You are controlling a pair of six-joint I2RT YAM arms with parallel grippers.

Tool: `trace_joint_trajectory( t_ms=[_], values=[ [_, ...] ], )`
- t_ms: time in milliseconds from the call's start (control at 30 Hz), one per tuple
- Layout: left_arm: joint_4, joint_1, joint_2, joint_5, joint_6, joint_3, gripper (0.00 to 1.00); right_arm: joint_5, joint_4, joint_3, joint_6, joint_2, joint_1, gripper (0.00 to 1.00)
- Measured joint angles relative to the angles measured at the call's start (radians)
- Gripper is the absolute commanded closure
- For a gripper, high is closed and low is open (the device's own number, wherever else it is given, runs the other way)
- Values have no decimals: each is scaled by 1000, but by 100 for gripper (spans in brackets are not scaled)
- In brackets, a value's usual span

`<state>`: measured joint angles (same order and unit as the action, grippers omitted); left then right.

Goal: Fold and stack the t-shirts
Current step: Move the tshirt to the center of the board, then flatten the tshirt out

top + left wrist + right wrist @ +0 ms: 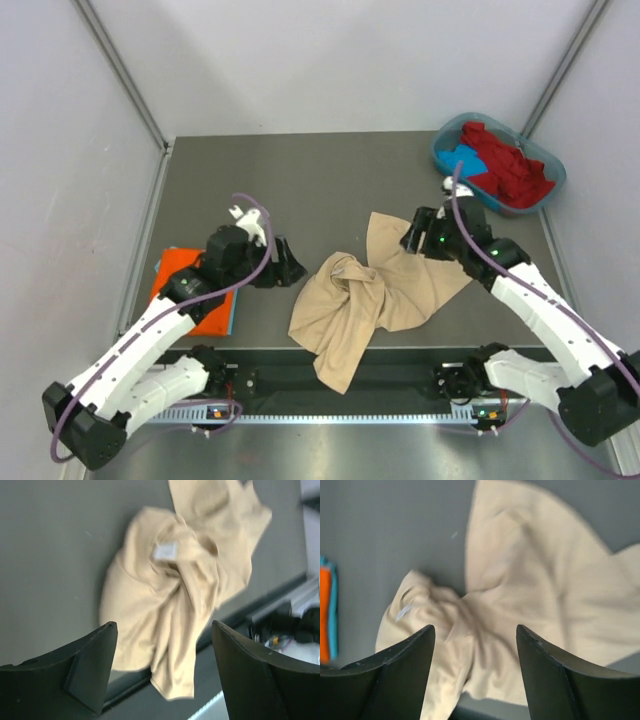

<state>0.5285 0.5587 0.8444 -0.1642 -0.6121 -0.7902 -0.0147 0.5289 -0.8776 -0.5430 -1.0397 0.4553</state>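
- Black fingers (90, 670) of the left gripper (164, 625) fill the bottom of the left wrist view. They are spread wide with nothing between them, so this tool is released.
- In the top view the left gripper (290, 263) hovers left of centre well above the dark grey worktop (300, 180), between a folded stack and the crumpled shirt, touching neither.
- The right gripper (475, 627) is likewise spread and empty, with the cloth lying below its fingers (405, 670).
- From above, the right gripper (412, 238) is at the far right part of the crumpled shirt. It does not touch the fabric.
- A beige-tan cotton t-shirt (370, 295) lies bunched and twisted at the middle of the worktop's near half. One end droops over the near edge.
- Its small white neck label (166, 551) shows face up on the bunched part, and appears again in the right wrist view (402, 612).
- A folded orange t-shirt (178, 268) rests flat by the left edge, on top of a folded blue t-shirt (233, 305) whose rim peeks out around it.
- A teal-blue oval plastic tub (556, 178) stands in the far right corner.
- Inside the tub lie a crumpled red t-shirt (505, 165) and a bright blue garment (462, 160).
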Motion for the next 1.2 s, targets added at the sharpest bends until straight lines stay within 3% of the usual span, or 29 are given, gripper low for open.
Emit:
trace_joint_trajectory(
  t_ms=[267, 367, 433, 533, 700, 900, 1200],
  values=[
    [-63, 390, 128, 97, -45, 43, 39, -61, 8, 111, -92, 46, -292, 34],
    [-89, 541, 193, 206, -53, 42, 45, -34, 11, 161, -110, 59, -352, 34],
    [-103, 644, 248, 292, -63, 41, 54, -12, 11, 184, -116, 77, -387, 34],
    [-110, 803, 351, 440, -80, 18, 53, 10, 10, 198, -121, 102, -422, 34],
    [-84, 1009, 555, 621, -142, -93, 41, 40, -17, 226, -123, 119, -475, 34],
    [-19, 963, 704, 728, -196, -216, 39, 66, -54, 275, -144, 76, -533, 38],
    [-116, 602, 632, 658, -163, -148, 40, 20, -119, 272, -175, -62, -547, 39]
  ],
)
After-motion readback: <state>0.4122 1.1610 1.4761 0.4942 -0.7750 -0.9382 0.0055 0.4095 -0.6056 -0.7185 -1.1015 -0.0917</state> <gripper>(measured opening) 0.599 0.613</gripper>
